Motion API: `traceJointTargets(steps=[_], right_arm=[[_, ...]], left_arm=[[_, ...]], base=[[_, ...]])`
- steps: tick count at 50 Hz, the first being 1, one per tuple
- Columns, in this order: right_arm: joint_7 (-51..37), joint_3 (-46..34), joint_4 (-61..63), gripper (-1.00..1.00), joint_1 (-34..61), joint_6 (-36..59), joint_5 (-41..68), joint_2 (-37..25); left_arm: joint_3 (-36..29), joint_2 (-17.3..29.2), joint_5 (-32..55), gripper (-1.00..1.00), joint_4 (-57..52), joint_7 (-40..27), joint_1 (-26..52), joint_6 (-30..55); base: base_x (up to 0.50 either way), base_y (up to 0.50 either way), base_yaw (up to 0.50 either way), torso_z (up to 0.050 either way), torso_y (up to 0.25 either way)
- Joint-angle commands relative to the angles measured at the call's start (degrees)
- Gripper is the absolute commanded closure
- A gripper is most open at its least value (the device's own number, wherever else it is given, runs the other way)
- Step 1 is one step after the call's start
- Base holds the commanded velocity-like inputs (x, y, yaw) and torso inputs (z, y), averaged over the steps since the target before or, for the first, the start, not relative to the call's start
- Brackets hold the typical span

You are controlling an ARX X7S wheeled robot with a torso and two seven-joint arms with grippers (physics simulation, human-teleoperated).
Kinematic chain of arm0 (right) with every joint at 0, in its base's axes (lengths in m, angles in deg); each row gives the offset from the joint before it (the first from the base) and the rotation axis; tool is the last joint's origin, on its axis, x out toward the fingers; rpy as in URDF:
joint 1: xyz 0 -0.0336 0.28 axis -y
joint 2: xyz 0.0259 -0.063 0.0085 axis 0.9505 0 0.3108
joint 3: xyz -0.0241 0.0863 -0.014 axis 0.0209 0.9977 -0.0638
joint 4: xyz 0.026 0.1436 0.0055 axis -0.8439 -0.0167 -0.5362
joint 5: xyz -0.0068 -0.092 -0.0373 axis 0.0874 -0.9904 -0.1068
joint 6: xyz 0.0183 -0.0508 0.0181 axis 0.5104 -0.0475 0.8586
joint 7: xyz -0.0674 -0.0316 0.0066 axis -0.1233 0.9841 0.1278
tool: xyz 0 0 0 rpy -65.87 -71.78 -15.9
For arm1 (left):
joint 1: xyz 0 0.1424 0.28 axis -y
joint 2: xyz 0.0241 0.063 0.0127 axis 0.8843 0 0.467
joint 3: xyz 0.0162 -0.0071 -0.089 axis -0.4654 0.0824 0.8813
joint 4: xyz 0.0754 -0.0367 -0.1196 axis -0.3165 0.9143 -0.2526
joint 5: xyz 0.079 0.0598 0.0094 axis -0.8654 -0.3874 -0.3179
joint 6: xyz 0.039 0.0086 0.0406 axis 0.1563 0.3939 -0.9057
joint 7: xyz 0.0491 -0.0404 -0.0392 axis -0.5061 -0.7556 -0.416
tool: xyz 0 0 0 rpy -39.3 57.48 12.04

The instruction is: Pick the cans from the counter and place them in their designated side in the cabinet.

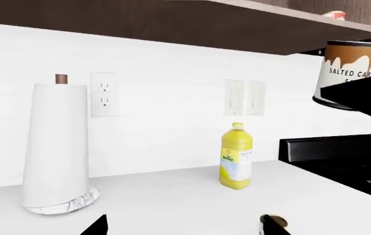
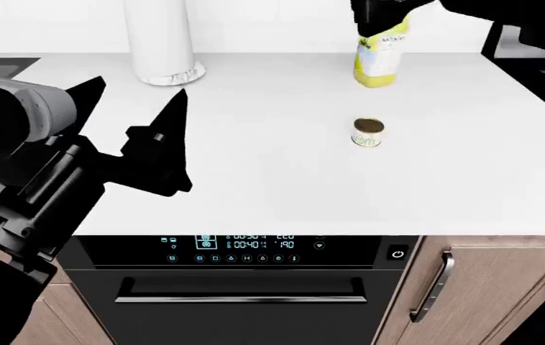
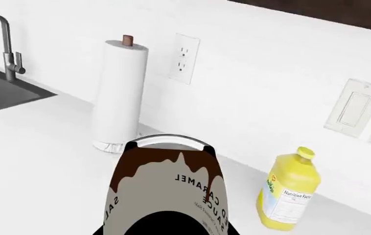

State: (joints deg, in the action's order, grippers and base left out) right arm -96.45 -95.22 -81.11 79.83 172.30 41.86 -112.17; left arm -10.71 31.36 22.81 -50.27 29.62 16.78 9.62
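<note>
Holding the taller can [image 3: 166, 191] aloft, the right claw [image 3: 166, 227] was clamped on it, high near the cabinet [image 1: 192, 24]. The left claw [image 2: 134, 133] hung apart. The squat can [image 2: 367, 133] sat on the tabletop [image 2: 282, 180]. Next likely: shelving it.

"salted cara…" on tall can [image 1: 352, 73], oven display [image 2: 244, 244] digits unclear

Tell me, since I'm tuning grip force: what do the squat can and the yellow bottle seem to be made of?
The squat can on the counter looks like metal: a shiny gold-brown lid above a white paper-like label. The yellow bottle looks like glossy plastic, with a moulded cap and a soft sheen, though a render leaves this open.
</note>
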Motion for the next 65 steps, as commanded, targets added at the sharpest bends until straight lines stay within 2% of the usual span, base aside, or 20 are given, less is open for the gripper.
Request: traceJointTargets(steps=[1,4,5,8,10,12,15,20,38,41,47,56,65], right_arm=[[16.52,-15.59,-23.25,1.00,27.39,-5.35,-9.57,1.17],[26.51,-23.07,-34.01,1.00,34.78,-9.67,-15.81,4.38],[32.70,-22.20,-38.68,1.00,37.04,-10.03,-22.59,7.01],[58.49,0.48,-44.54,1.00,37.06,-8.17,-48.37,19.22],[75.68,11.03,-46.28,1.00,37.06,-11.42,-65.56,23.75],[78.99,14.96,-46.51,1.00,37.07,-12.89,-82.75,25.09],[78.43,16.19,-45.78,1.00,37.07,-13.89,-106.98,25.34],[70.80,16.66,-44.58,1.00,37.07,-15.27,-102.65,25.28],[70.80,16.66,-44.58,1.00,37.07,-15.27,-102.65,25.28],[70.80,16.66,-44.58,1.00,37.07,-15.27,-102.65,25.28],[70.80,16.66,-44.58,1.00,37.07,-15.27,-102.65,25.28],[70.80,16.66,-44.58,1.00,37.07,-15.27,-102.65,25.28],[70.80,16.66,-44.58,1.00,37.07,-15.27,-102.65,25.28]], left_arm=[[-0.20,-0.35,0.82,-1.00,0.86,0.81,-0.04,-1.08],[0.00,-0.10,0.97,-1.00,0.93,0.77,0.22,-1.31],[0.01,-0.08,0.99,-1.00,0.96,0.91,0.26,-1.41],[0.14,-0.06,0.97,-1.00,1.12,1.18,0.45,-1.81],[0.27,-0.05,0.89,-1.00,1.06,1.28,0.41,-2.08],[0.40,-0.03,1.09,-1.00,1.01,1.17,0.33,-2.26],[0.59,0.26,2.62,-1.00,0.95,0.11,0.88,-2.24],[0.88,0.83,5.55,-1.00,0.62,-2.24,1.96,-2.32],[1.37,1.86,10.34,-1.00,0.72,-4.79,3.46,-3.78],[1.83,2.27,18.97,-1.00,2.45,-9.46,5.38,-6.64],[0.51,4.53,29.44,-1.00,3.34,-16.97,11.01,-11.13],[-0.33,5.02,34.83,-1.00,3.91,-20.01,15.12,-14.75],[-0.36,5.03,35.47,-1.00,4.20,-19.79,15.85,-15.51]], base=[[0.00,0.00,0.00,0.000,0.000],[0.00,0.00,0.00,0.000,0.000],[0.00,0.00,0.00,0.000,0.000],[0.00,0.00,0.00,0.006,0.003],[0.00,0.00,0.00,0.021,0.000],[0.00,0.00,0.00,0.021,0.000],[0.00,0.00,0.00,0.021,0.000],[0.00,0.00,0.00,0.021,0.000],[0.00,0.00,0.00,0.037,0.000],[0.00,0.00,0.00,0.050,0.000],[0.00,0.00,0.00,0.050,0.000],[0.00,0.00,0.00,0.050,0.000],[0.00,0.00,0.00,0.050,0.000]])
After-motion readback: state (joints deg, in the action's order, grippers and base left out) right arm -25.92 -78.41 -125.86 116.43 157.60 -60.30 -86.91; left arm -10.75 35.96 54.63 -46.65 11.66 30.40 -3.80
